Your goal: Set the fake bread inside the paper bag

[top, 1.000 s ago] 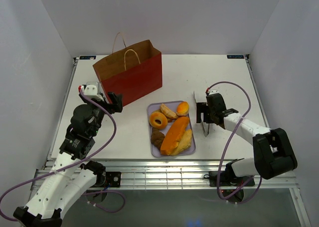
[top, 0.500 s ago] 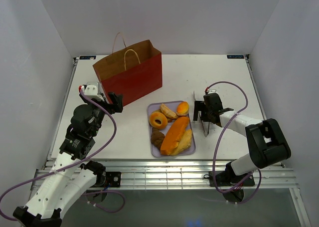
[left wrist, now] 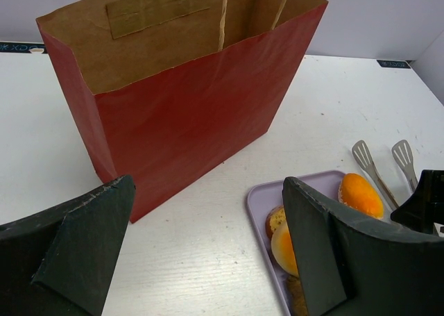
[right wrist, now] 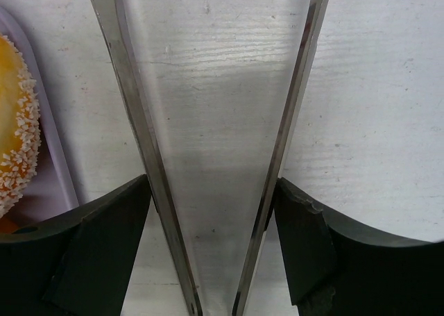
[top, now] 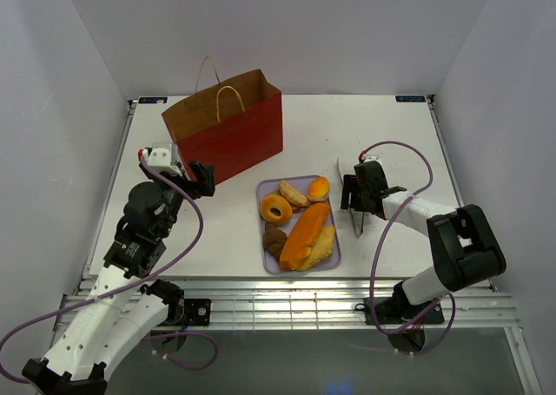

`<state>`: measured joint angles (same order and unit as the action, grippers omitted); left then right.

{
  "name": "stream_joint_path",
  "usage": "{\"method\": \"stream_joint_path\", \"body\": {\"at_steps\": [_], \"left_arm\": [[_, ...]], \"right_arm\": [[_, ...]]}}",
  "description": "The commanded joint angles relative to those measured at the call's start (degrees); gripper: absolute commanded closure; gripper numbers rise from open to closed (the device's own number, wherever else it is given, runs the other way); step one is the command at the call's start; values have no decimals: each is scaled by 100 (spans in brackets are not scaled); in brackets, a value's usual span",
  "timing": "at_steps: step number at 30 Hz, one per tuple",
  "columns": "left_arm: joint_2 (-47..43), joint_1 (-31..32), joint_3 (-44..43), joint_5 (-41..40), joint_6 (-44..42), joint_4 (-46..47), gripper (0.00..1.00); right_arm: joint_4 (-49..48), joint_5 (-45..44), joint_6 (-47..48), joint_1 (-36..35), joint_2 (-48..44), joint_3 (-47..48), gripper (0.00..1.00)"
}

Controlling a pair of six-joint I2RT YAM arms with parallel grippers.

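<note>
The red paper bag point(top: 230, 139) stands upright and open at the back left; it fills the upper left of the left wrist view point(left wrist: 194, 114). The fake bread lies on a lavender tray point(top: 261, 223): a ring doughnut point(top: 276, 209), an orange bun point(top: 319, 187), a long loaf point(top: 306, 235) and a dark brown piece point(top: 274, 239). My left gripper point(top: 193, 180) is open and empty, in front of the bag and left of the tray point(left wrist: 260, 198). My right gripper point(top: 352, 194) is right of the tray, its fingers pressed against both arms of the metal tongs point(right wrist: 132, 87), which lie on the table.
The tongs point(top: 357, 226) run front to back just right of the tray, spoon ends towards the back point(left wrist: 368, 160). A sesame-coated bun point(right wrist: 14, 156) sits at the tray edge close to my right fingers. White walls enclose the table on three sides.
My right gripper has shifted slightly over the tongs and settled around them. The left arm, bag and bread have not moved.
</note>
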<state>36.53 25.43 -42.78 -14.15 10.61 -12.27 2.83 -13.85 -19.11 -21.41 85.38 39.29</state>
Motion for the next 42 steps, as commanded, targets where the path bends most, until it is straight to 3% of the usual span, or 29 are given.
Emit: {"method": "stream_joint_path", "body": {"at_steps": [1,16,23,42], "left_arm": [[-67,41,-98,18,29,-38,2],[-85,67,-107,9,37,-47,2],[-85,85,-98,-17,20,-47,2],[-67,94,-81,-17,20,-47,2]], "right_arm": [[226,-118,-14,-21,75,211,25],[613,-268,320,-21,339,536,29],[833,-373,435,-21,251,685,44],[2019,-470,936,-21,-364,1292,44]]}}
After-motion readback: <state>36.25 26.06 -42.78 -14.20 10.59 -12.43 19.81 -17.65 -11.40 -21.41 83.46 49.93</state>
